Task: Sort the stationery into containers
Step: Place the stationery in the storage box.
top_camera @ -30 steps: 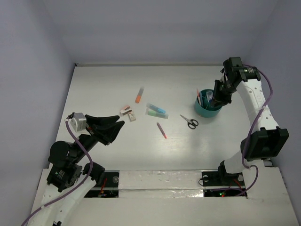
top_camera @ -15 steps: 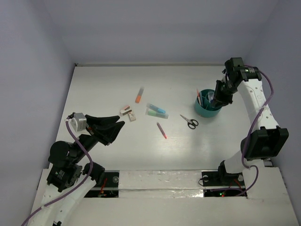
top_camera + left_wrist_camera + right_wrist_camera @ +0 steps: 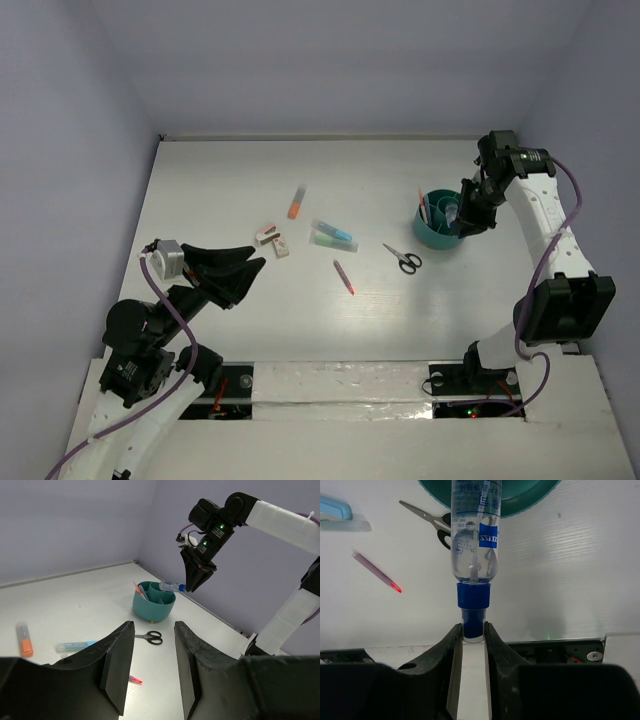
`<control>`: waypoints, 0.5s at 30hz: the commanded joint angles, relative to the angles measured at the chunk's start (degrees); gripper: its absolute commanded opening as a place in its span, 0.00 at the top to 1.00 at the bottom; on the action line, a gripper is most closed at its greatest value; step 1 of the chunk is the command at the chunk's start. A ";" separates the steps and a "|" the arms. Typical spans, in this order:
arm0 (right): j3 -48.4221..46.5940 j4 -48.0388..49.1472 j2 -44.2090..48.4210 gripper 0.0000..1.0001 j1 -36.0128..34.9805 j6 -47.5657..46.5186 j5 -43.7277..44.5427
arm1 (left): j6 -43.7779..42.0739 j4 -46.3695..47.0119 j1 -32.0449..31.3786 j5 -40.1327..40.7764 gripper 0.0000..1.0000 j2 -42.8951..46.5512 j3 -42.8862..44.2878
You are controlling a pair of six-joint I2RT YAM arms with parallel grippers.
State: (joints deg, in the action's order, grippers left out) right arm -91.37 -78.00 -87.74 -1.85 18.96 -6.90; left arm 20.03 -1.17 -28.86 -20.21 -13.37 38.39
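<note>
My right gripper (image 3: pixel 473 630) is shut on the blue cap of the blue-capped clear bottle (image 3: pixel 472 550), whose far end hangs over the rim of the teal cup (image 3: pixel 440 231), tilted. A red pen (image 3: pixel 138 590) stands inside the cup (image 3: pixel 153 602). On the table lie the black-handled scissors (image 3: pixel 403 258), a pink pen (image 3: pixel 344 277), blue (image 3: pixel 334 232) and green (image 3: pixel 334 243) highlighters, an orange marker (image 3: pixel 297 203) and two erasers (image 3: pixel 272 241). My left gripper (image 3: pixel 154 626) hovers open and empty at the near left.
The cup (image 3: pixel 520 500) has inner dividers. The side walls stand close to the table's left and right edges, and the right arm (image 3: pixel 270 517) reaches along the right wall. The scissors (image 3: pixel 150 637) lie just in front of the cup.
The right gripper has shifted slightly to the right with the clear bottle, which now leans more across the cup's rim. The left arm has not moved.
</note>
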 commanded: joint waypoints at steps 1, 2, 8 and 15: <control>-1.60 -3.39 0.12 0.89 0.44 0.55 2.05 | -0.17 2.14 0.03 -0.80 0.66 -0.17 1.69; -2.05 -3.48 -0.40 0.89 0.44 0.55 2.41 | -0.08 2.05 0.03 -0.80 0.66 -0.26 1.69; -3.11 -2.69 -1.90 0.89 0.44 0.46 2.06 | -0.17 1.87 0.03 -0.71 0.66 -0.61 1.77; -5.21 -2.33 -4.10 0.87 0.44 0.29 1.18 | -0.08 1.70 0.03 -0.54 0.66 -0.61 1.77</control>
State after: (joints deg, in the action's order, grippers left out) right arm -92.92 -77.89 -91.59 -1.85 19.29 -5.78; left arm 20.03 -1.17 -28.86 -20.38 -13.37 38.39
